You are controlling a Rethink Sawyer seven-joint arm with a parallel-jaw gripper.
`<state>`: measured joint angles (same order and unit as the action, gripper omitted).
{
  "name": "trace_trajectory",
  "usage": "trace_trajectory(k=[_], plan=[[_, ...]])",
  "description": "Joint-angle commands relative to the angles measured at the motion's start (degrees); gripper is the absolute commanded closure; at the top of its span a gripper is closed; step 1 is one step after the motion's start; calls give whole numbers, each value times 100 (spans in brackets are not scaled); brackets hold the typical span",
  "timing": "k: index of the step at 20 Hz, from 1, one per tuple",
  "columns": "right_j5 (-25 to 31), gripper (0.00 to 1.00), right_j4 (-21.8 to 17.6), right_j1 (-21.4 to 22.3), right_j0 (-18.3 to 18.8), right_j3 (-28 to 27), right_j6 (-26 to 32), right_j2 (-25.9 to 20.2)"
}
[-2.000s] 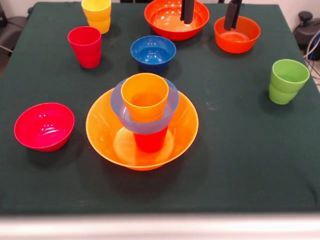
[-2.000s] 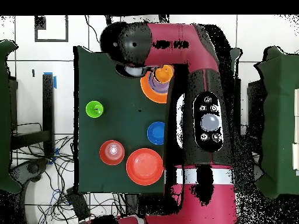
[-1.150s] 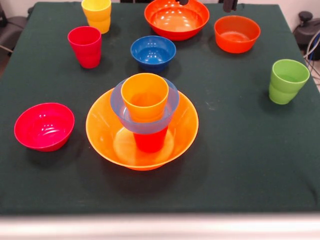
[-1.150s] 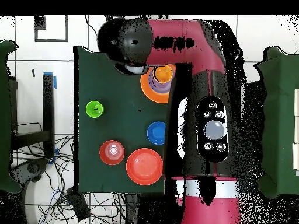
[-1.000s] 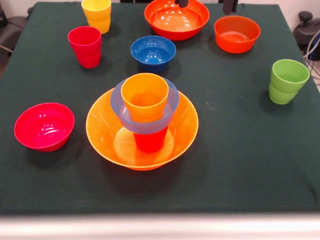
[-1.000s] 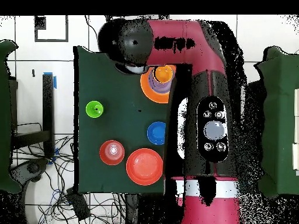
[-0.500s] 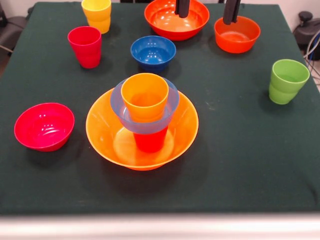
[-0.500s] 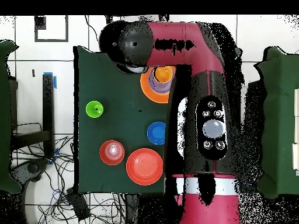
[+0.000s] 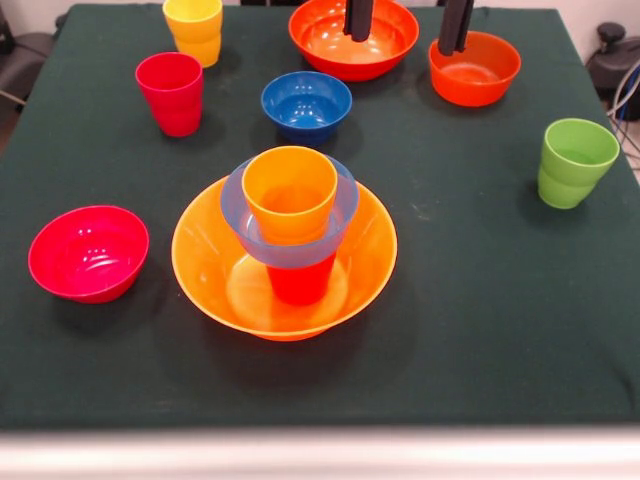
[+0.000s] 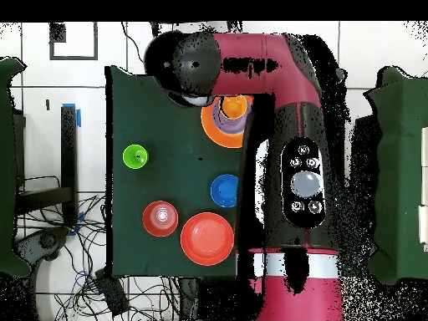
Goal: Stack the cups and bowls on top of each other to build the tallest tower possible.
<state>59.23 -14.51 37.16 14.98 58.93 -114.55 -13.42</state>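
Standing at the table's (image 9: 500, 330) middle, the tower (image 9: 288, 240) is built of 4 pieces: orange bowl (image 9: 210, 270), red-orange cup (image 9: 300, 282), light blue bowl (image 9: 338, 215), orange cup (image 9: 289, 195). The gripper (image 9: 405, 25) is seen at the far edge, its 2 fingers (image 9: 358, 20) spread wide and empty, 1 over the big red-orange bowl (image 9: 330, 40), 1 at the orange-red bowl (image 9: 485, 75).

The table (image 9: 520, 330) is covered with a dark green cloth, and its near edge is pale. The floor (image 10: 38, 125) has white tiles with dark joints. Many black cables (image 10: 75, 259) lie on it beside the table.
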Motion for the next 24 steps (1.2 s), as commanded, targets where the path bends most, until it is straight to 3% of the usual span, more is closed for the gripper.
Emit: trace_trajectory(k=[1,14,24], plan=[[-360,0,-233,-621,-60,609,-337,123],[-574,0,-154,-884,-167,574,-488,354],[-165,0,-13,-779,-410,616,-704,748]])
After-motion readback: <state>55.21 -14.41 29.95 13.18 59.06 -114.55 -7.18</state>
